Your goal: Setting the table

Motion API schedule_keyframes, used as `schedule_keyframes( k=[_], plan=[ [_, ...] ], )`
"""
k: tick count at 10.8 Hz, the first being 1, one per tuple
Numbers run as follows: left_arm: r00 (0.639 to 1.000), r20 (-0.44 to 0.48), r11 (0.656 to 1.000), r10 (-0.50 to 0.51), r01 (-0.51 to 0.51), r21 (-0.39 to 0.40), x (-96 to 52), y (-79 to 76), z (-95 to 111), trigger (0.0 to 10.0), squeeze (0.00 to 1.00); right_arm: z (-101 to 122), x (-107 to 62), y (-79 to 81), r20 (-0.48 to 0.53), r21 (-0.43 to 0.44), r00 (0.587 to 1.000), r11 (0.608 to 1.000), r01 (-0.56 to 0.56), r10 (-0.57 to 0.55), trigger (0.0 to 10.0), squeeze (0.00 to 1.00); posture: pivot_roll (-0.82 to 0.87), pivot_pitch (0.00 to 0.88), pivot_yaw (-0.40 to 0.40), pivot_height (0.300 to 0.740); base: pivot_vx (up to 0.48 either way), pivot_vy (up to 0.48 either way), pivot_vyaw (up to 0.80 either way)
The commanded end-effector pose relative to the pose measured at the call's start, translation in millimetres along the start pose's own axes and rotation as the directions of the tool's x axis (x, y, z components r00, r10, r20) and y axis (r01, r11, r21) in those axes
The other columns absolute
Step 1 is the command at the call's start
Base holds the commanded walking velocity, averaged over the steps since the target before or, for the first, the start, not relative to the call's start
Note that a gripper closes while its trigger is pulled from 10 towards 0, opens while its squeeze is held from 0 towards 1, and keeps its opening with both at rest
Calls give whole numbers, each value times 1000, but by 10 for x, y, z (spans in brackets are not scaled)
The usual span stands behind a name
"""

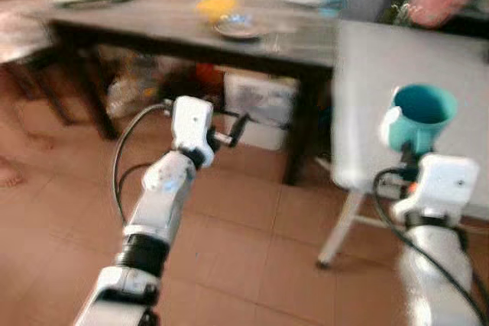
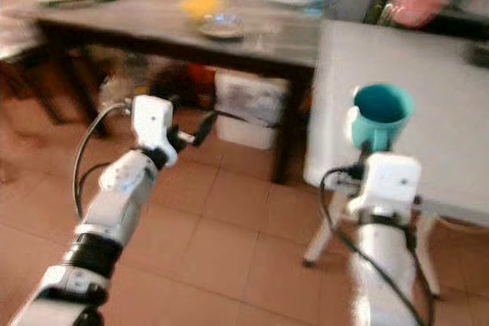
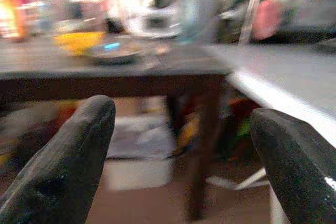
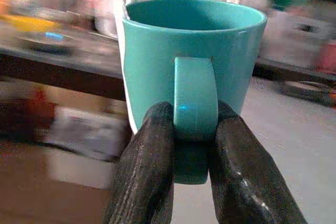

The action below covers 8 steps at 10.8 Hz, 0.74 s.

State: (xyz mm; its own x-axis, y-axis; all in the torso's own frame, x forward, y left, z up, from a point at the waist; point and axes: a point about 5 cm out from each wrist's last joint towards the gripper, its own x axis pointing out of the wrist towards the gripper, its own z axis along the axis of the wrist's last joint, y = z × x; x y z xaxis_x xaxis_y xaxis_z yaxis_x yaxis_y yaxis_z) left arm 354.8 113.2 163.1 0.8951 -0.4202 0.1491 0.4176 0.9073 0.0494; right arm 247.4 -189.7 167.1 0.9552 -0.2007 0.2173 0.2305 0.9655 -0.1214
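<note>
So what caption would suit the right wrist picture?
Right end effector pinching a teal mug by its handle, dark table beyond.

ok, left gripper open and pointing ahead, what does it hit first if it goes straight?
Probably something standing on the dark table, whose front leg sits between the left gripper's spread fingers in its wrist view. Blur makes depth uncertain.

A lived-in home dining area. A dark wooden tabletop [image 1: 306, 40] carries a plate [image 1: 241, 30] and clutter, standing on terracotta floor tiles [image 1: 252, 257]. Storage boxes [image 1: 260, 104] sit underneath.
</note>
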Motion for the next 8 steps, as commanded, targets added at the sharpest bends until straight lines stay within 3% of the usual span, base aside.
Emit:
schedule_keyframes(
  k=[1,2,5,8],
  plan=[
    [1000,13,1000,-11,11,0,18,-51,14,10000,0,52,3,-81,29,-19,999,999,26,-25,10000,0,98,97,-20,740,0,480,0],
    [1000,23,1000,-12,13,-12,17,-64,16,10000,0,52,5,-87,29,-21,999,999,27,-27,10000,0,98,97,-20,740,0,360,0],
    [994,65,996,-82,84,-20,12,-169,57,10000,0,52,-1,-102,33,-36,999,999,30,-29,10000,0,95,101,-19,740,0,0,0],
    [992,70,994,-107,108,-19,19,-224,52,10000,0,59,-2,-122,36,-43,999,999,34,-33,10000,0,91,99,-19,740,351,0,0]
  ],
)
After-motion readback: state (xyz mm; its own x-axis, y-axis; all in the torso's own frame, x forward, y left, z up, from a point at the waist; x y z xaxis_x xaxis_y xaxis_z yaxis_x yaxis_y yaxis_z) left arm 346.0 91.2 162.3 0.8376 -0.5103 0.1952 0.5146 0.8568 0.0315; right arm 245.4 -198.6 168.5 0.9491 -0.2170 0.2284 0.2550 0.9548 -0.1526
